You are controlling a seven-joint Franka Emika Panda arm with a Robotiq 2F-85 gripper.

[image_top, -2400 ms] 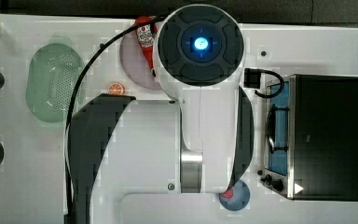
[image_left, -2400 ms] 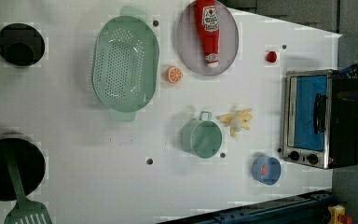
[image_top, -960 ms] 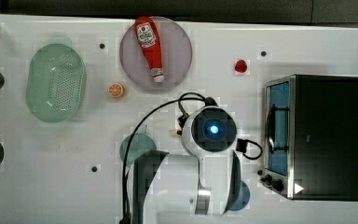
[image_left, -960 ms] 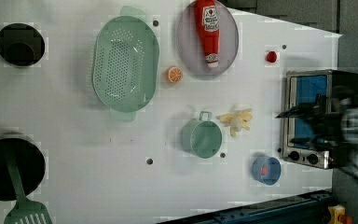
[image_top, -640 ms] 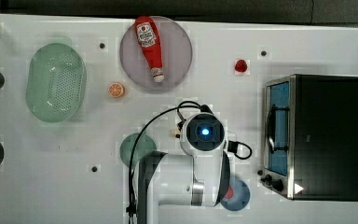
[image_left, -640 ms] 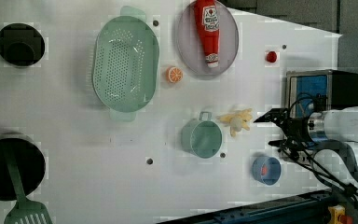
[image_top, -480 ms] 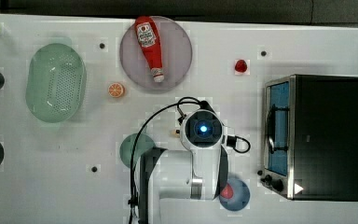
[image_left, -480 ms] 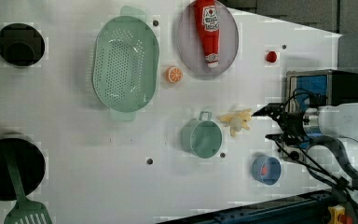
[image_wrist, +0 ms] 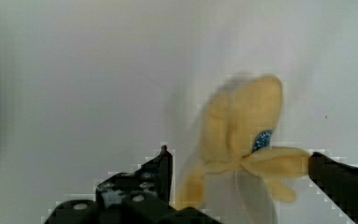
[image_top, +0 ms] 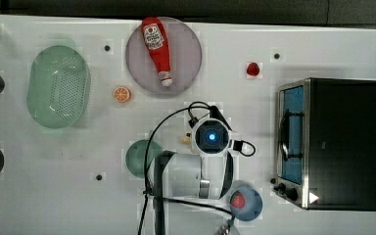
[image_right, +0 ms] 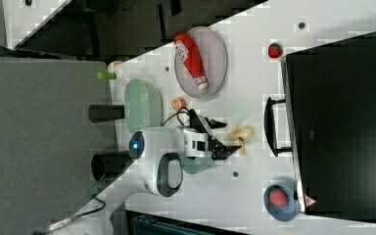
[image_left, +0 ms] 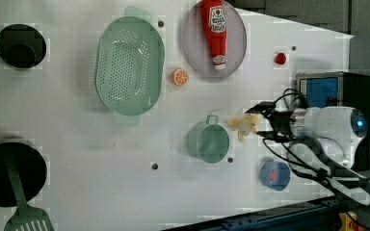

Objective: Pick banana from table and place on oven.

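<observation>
Fingers (image_wrist: 135, 186) standing spread wide, pinching nothing, one on each side of banana (image_wrist: 242, 140) in the wrist view. Gripper (image_right: 223, 137) hovering right at banana in the right view; contact not confirmable. Banana lying on table (image_left: 101, 159), peeled flaps splayed, small blue sticker showing. In the left view, banana (image_left: 243, 124) sitting at roughly 2 o'clock from green cup (image_left: 208, 142), just beside it, and at 9 o'clock from oven (image_left: 337, 96), some gap between. In the top view, just a pale tip of banana (image_top: 182, 140) peeking out at 9 o'clock from the wrist.

Step in hand, by judgement: approaching for the pick, grasp not yet made. Nothing on oven top (image_top: 345, 142) yet.

Next move calling for: lowering until fingers straddle the thick body, not the loose flaps, then closing. Flaps looking soft, likely slipping or tearing if gripped alone. After that, lifting clear of the cup rim, carrying toward 3 o'clock in the top view, rising above the black oven top before releasing.
</observation>
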